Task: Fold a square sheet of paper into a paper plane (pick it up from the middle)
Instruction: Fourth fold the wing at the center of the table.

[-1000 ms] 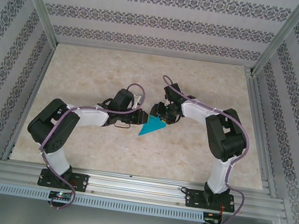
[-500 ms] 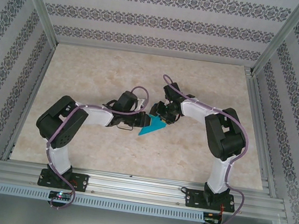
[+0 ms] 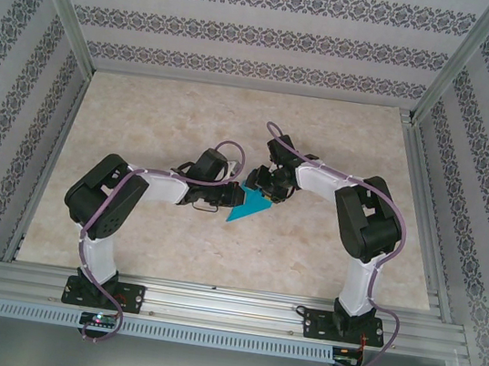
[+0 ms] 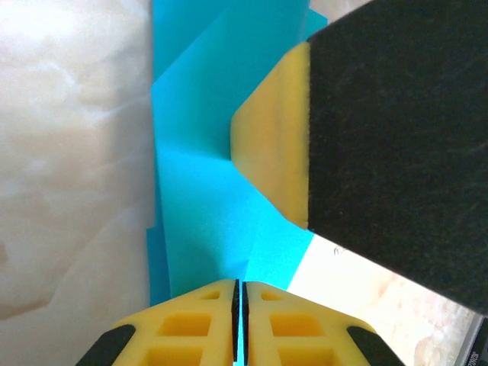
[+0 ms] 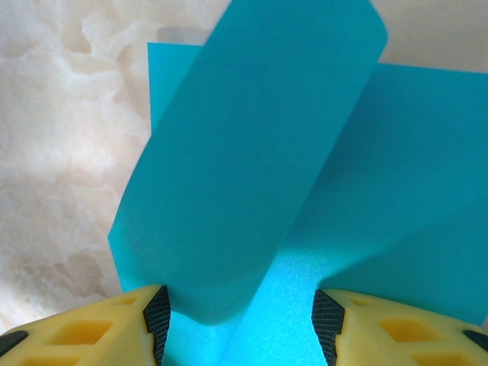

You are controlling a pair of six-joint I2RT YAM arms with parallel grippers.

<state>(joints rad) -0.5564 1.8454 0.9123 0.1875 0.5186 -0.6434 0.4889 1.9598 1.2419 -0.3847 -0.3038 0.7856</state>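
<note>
Lying in the middle of the table [image 3: 144,113], the folded teal paper [image 3: 248,209] points its tip near and left. The left gripper [image 4: 236,284] has its fingers pressed together on the paper's left edge. Just beyond, at the far right end, the right gripper [image 5: 240,305] holds its fingers apart astride the paper, which curls upward between them.

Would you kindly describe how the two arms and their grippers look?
The left arm and right arm have white links, black joints and a mauve cable each. The left gripper and right gripper have yellow fingers with cut-outs and black pads.
</note>
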